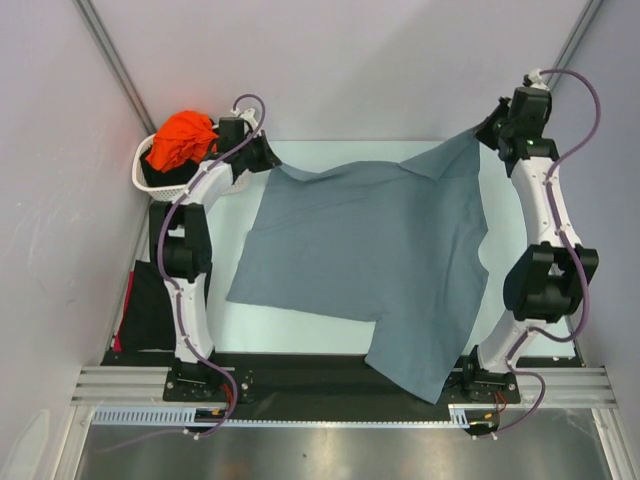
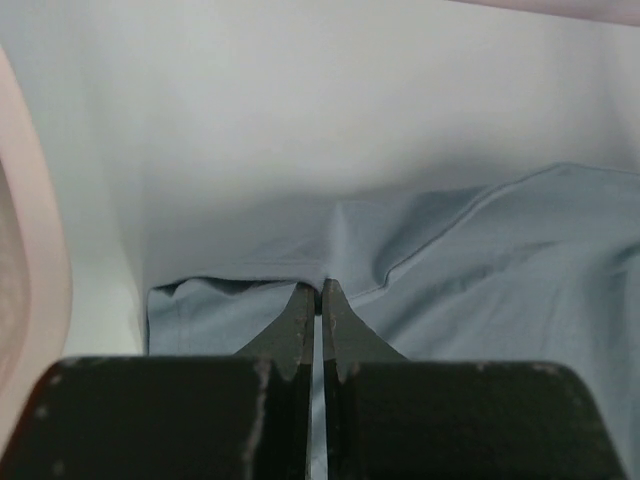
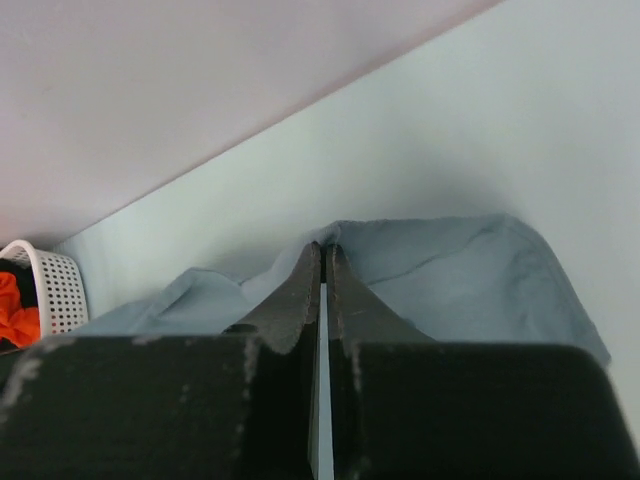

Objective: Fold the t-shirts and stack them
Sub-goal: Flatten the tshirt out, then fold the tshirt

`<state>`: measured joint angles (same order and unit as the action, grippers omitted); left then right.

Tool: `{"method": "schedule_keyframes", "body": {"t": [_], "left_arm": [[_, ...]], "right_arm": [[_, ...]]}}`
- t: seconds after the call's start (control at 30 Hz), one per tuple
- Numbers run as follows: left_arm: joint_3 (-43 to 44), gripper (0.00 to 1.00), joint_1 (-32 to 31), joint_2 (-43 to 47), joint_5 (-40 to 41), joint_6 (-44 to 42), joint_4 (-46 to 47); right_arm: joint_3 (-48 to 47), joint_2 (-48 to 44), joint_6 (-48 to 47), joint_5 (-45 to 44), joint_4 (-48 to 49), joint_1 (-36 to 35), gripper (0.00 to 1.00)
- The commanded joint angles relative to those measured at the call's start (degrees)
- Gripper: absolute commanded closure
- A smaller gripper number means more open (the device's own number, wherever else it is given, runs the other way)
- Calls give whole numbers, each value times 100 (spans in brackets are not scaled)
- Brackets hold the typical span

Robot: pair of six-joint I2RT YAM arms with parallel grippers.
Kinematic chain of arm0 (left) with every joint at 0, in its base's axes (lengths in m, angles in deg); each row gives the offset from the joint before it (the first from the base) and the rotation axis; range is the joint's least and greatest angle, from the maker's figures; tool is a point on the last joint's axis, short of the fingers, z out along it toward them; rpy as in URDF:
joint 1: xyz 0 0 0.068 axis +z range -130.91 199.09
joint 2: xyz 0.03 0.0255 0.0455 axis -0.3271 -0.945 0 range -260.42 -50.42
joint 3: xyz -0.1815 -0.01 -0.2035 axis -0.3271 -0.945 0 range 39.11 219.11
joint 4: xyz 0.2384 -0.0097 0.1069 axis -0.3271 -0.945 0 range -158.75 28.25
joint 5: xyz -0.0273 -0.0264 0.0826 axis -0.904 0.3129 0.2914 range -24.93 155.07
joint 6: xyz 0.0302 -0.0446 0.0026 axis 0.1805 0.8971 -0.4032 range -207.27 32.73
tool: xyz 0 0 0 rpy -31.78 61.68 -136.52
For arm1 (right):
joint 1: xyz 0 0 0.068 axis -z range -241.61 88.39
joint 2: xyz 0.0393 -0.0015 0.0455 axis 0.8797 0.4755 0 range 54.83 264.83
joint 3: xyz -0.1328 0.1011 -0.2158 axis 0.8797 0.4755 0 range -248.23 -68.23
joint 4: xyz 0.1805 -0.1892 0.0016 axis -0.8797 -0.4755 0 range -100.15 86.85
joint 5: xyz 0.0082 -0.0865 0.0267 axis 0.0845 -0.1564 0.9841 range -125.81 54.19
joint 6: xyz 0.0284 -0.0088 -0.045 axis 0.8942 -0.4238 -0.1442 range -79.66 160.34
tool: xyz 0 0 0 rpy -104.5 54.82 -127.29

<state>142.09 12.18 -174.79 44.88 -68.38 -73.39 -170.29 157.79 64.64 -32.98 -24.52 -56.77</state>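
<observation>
A grey-blue t-shirt lies spread across the table, its lower part hanging over the near edge. My left gripper is shut on the shirt's far left corner; the left wrist view shows the cloth pinched at my gripper. My right gripper is shut on the far right corner, lifted well clear of the table; the right wrist view shows the cloth bunched at my gripper. An orange t-shirt sits crumpled in a white basket at the far left.
A dark folded cloth lies at the left edge of the table beside the left arm. The basket also shows at the left of the right wrist view. White walls close in on the far side and both sides.
</observation>
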Motion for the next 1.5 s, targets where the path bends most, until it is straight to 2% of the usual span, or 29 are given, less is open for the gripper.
{"method": "schedule_keyframes", "body": {"t": [0.0, 0.2, 0.43, 0.7, 0.87, 1.47], "left_arm": [[-24, 100, 24, 563, -170, 114, -242], [697, 100, 24, 519, -12, -271, -1445], [-434, 100, 94, 1318, 278, -395, -1341], [-1060, 100, 103, 1619, 770, -509, -1674], [-832, 100, 112, 1215, 806, -571, -2070], [-1078, 100, 112, 704, 1437, -615, -2176]], "right_arm": [[335, -468, 462, -11, -991, 131, 100], [1697, -1355, 707, 139, -1124, 166, 100], [2655, -2269, 910, 200, -1344, 140, 100], [3473, -3079, 787, 7, -1564, 113, 100], [3833, -3177, 709, 148, -1546, 114, 100], [4054, -2851, 436, 25, -1792, 324, 100]]}}
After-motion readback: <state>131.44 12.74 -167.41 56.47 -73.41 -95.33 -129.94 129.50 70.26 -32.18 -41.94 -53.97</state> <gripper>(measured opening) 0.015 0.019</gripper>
